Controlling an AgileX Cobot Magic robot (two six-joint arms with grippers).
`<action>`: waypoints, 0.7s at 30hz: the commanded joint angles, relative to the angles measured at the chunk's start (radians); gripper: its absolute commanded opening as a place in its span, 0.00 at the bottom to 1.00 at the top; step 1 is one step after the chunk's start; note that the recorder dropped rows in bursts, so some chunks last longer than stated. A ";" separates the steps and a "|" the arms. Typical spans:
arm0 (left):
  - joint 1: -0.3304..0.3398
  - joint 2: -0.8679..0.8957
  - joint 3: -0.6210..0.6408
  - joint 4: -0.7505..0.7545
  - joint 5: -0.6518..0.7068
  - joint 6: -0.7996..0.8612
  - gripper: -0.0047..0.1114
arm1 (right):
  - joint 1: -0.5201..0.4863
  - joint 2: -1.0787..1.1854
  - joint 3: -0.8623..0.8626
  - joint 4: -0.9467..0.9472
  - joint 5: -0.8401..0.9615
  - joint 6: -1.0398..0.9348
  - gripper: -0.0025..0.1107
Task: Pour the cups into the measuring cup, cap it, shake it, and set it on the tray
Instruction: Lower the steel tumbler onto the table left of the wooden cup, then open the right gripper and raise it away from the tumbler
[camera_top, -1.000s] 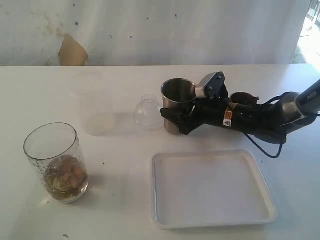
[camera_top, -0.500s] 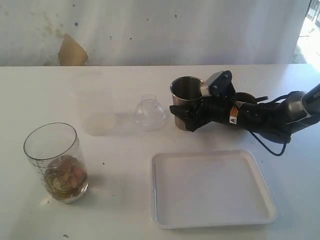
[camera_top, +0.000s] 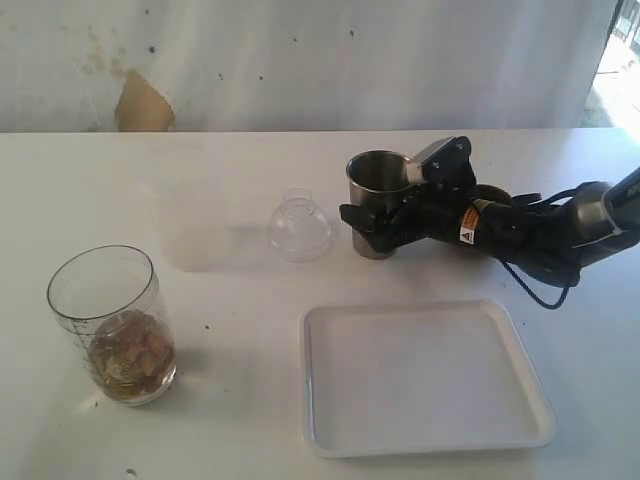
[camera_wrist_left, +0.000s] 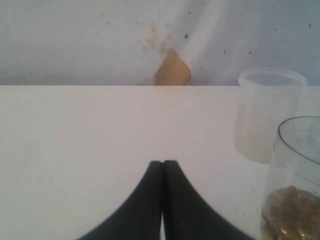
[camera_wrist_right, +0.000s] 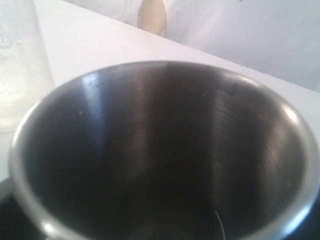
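Steel tumbler upright on table, right gripper around it

Steel tumbler (camera_top: 375, 200) stands upright on the white table (camera_top: 250, 290), at about 1 o'clock from table centre in the exterior view. Right gripper (camera_top: 368, 230) reaches in from 3 o'clock, its black fingers (camera_top: 355, 215) flanking the tumbler's lower wall. Cannot tell whether they clamp it or sit loose beside it. Right wrist view looks at a slant into the tumbler (camera_wrist_right: 160, 150); the inside is dark and its contents are not readable.

Wooden cup (camera_top: 492, 191) is at 3 o'clock of the tumbler, mostly hidden behind the right arm, with only a brown rim showing. Clear dome lid (camera_top: 299, 226) sits at 9 o'clock of the tumbler, near it but apart. Frosted tub (camera_top: 190, 225) is further out at 9 o'clock.

Measuring cup (camera_top: 112, 325) stands upright at 8 o'clock of the table, uncapped, with brownish contents at the bottom and well apart from the tumbler. Tray (camera_top: 430, 446) lies flat at 5 o'clock with nothing on it.

Left gripper (camera_wrist_left: 162, 162) is clenched, finger against finger, holding nothing; it hangs over bare table with the measuring cup (camera_wrist_left: 295, 190) just beside it. Brown patch (camera_top: 143, 103) marks the wall at 11 o'clock.
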 joint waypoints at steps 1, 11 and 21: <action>-0.001 -0.004 0.004 0.001 -0.002 -0.002 0.04 | -0.005 -0.017 0.002 0.016 -0.014 0.004 0.83; -0.001 -0.004 0.004 0.001 -0.002 -0.002 0.04 | -0.005 -0.068 0.002 0.016 -0.014 0.006 0.83; -0.001 -0.004 0.004 0.001 -0.002 -0.002 0.04 | -0.005 -0.079 0.002 0.018 -0.012 0.026 0.83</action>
